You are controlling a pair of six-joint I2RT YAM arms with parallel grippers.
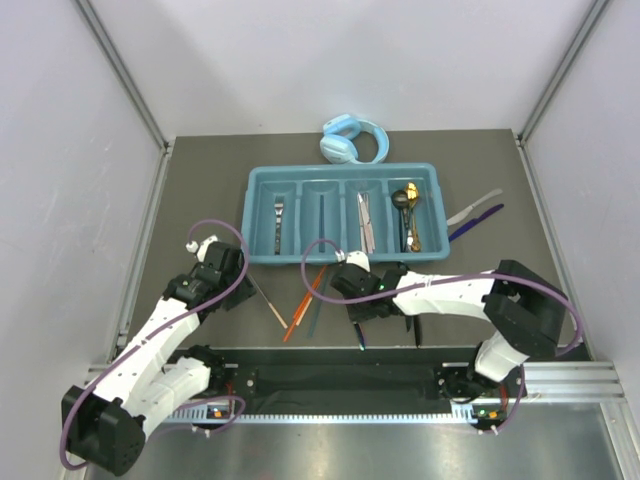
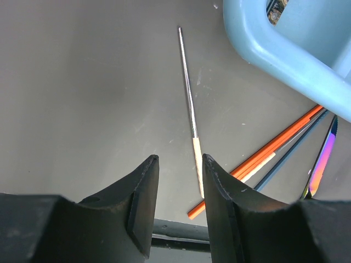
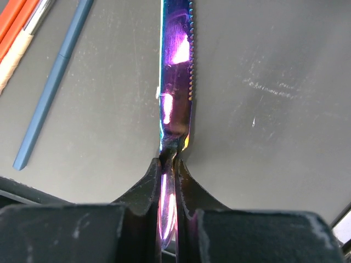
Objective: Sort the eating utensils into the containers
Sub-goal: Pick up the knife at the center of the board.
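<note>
"Knives were the step in hand, then?"

"So I judged. The right gripper (image 3: 174,159) had its jaws pinched right down on the handle of the iridescent purple steel knife with the serrated blade (image 3: 176,71). Nothing else was between them."

"Where was that knife?"

"Near the bench's (image 2: 82,82) near edge, a little in front of the near wall of the teal-blue plastic cutlery tray (image 1: 252,215). Its blade pointed away from the wrist. I could not tell whether it was clear of the bench or resting on it. A slim blue stick (image 3: 52,87) lay just to its left, apart from it."

"And the left gripper?"

"The left gripper (image 2: 178,164) hung over bare bench left of the tray. Its jaws were partly open and held nothing. A thin metal chopstick with a beige handle (image 2: 189,98) lay just beyond them, and the orange chopsticks (image 2: 274,145) lay further toward the tray."

"What did the next move call for?"

"A straight lift, I'd say, then a carry over the tray's near wall to the third compartment from the left, where two silver knives (image 1: 366,225) lay. The blade needed lining up with that slot's length before release. With so narrow a pinch, it might well swing."
</note>
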